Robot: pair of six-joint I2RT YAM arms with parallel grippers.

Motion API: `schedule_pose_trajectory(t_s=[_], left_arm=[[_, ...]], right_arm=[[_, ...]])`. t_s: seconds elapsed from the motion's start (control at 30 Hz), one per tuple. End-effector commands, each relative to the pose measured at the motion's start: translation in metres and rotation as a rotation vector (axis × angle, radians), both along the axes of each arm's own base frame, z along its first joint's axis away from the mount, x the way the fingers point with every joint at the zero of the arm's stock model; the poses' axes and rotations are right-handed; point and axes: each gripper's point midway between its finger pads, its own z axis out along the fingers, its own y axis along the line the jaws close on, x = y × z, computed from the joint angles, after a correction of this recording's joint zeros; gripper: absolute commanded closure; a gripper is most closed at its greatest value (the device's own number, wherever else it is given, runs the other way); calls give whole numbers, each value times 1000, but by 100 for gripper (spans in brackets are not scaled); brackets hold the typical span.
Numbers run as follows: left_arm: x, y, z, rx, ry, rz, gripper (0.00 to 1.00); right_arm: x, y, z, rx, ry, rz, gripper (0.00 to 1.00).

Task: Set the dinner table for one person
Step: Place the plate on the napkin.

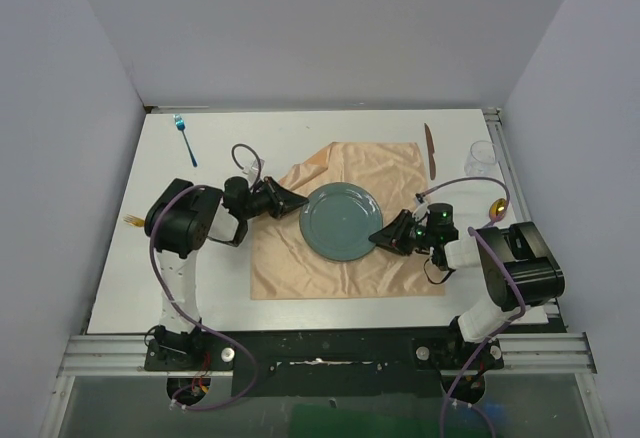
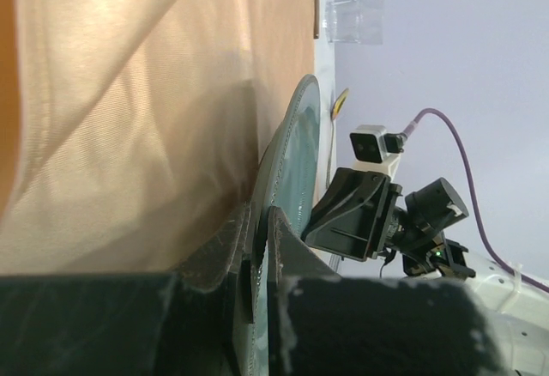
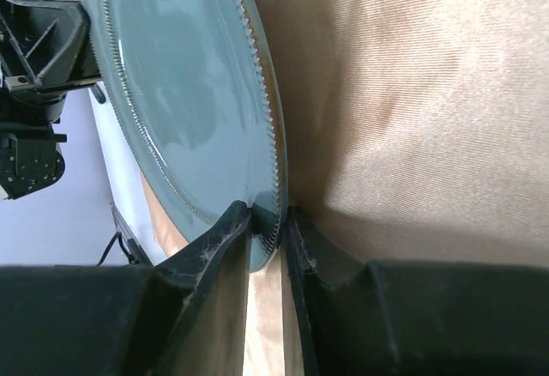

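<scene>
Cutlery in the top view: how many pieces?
4: blue utensil far left; brown knife far right; gold fork beside left arm; gold spoon beside right arm. Arms may hide more.

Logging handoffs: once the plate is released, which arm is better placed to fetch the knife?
Probably right: the knife lies beyond the right gripper, while the left gripper is across the plate.

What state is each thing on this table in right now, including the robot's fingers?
Cloth: spread out, wrinkled.
Plate: on the cloth, rim pinched at both sides.
Left fingers: shut on plate.
Right fingers: shut on plate.
Glass: upright, empty.
Knife: lying flat, untouched.
Blue fork: lying flat, untouched.
</scene>
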Motion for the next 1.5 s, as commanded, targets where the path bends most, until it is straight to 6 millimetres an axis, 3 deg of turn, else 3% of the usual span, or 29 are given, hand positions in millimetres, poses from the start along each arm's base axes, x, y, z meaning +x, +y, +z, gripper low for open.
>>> schedule_pose_trajectory(t_s=[0.0,0.67,0.73,0.9,1.03,1.1,1.27,1.47], left_arm=[[-82,-52,4,-66,31,-369,100],[-86,-51,-10,-71,63,-378,100],[-87,-50,-11,-70,67,-379,100],[-87,-44,-13,-70,76,-376,100],[-86,-36,-8,-74,67,-360,74],[-82,-30,0,-78,51,-344,68],[-70,-17,23,-69,-3,-314,63],[-57,-11,25,18,-22,-283,62]], right_arm=[[35,34,77,101,-337,155,100],[38,35,72,112,-326,161,100],[39,35,73,111,-330,162,96],[41,35,77,103,-333,162,74],[40,33,83,95,-343,166,66],[40,32,90,87,-353,169,60],[44,27,112,33,-402,174,51],[52,18,122,-66,-420,166,50]])
